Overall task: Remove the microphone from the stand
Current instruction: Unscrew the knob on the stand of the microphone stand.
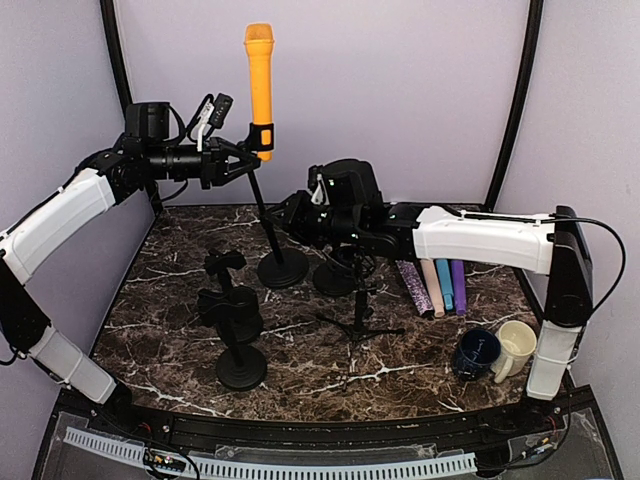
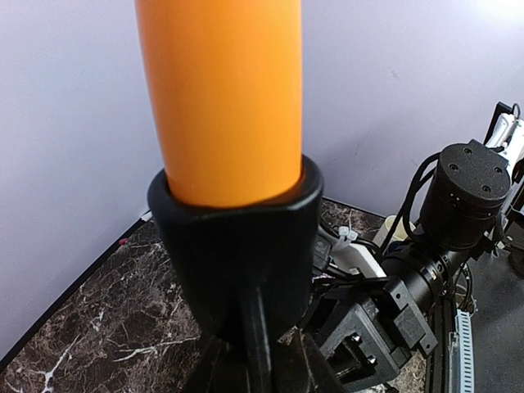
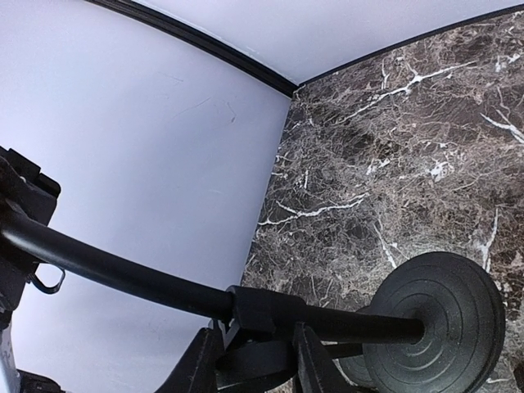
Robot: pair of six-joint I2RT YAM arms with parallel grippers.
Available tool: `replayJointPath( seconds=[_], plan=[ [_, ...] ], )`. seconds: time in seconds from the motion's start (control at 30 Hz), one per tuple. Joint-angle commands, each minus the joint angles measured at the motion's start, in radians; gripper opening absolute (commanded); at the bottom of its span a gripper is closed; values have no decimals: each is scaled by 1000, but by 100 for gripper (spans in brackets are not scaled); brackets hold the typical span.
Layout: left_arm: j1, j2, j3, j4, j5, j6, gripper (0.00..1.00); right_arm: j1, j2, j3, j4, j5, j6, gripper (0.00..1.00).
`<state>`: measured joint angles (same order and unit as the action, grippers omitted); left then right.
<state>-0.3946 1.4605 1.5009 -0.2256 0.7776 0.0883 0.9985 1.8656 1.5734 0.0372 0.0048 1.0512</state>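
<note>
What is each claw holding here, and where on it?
The left claw grips the stand just below the clip holding the orange microphone; the right claw grips its pole lower down. Neither holds the microphone.

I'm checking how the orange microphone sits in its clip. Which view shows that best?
Left wrist: the microphone fills the frame, its lower end seated in the black clip. Top external shows the whole microphone upright, but small. Right wrist shows only the stand's pole and base, no microphone.
</note>
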Motion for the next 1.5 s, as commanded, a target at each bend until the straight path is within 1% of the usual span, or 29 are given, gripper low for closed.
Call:
replayJointPath(
  seconds=[0.0,0.13,0.33,0.5,0.73,0.93,1.27,1.43,1.47],
  plan=[
    [4,-66,5,97,40,-7,0,-6,8,42,42,23,-26,23],
    [3,-66,4,91,38,-6,0,-8,6,47,28,34,-49,16],
    [3,-61,4,86,41,-12,0,-8,-24,22,25,57,-119,12],
    [3,-47,5,84,46,-20,0,-6,-47,9,13,49,-248,12],
    [3,-25,8,83,52,-22,0,12,-85,-41,28,14,-482,12],
    [3,-8,13,90,56,-32,0,56,-111,-103,62,66,-648,12],
    [3,23,34,73,63,-34,0,110,-138,-173,154,139,-846,13],
    [4,30,32,63,59,-30,0,116,-162,-195,166,139,-899,13],
    [4,30,31,63,60,-30,0,116,-166,-197,163,142,-902,14]
  ],
)
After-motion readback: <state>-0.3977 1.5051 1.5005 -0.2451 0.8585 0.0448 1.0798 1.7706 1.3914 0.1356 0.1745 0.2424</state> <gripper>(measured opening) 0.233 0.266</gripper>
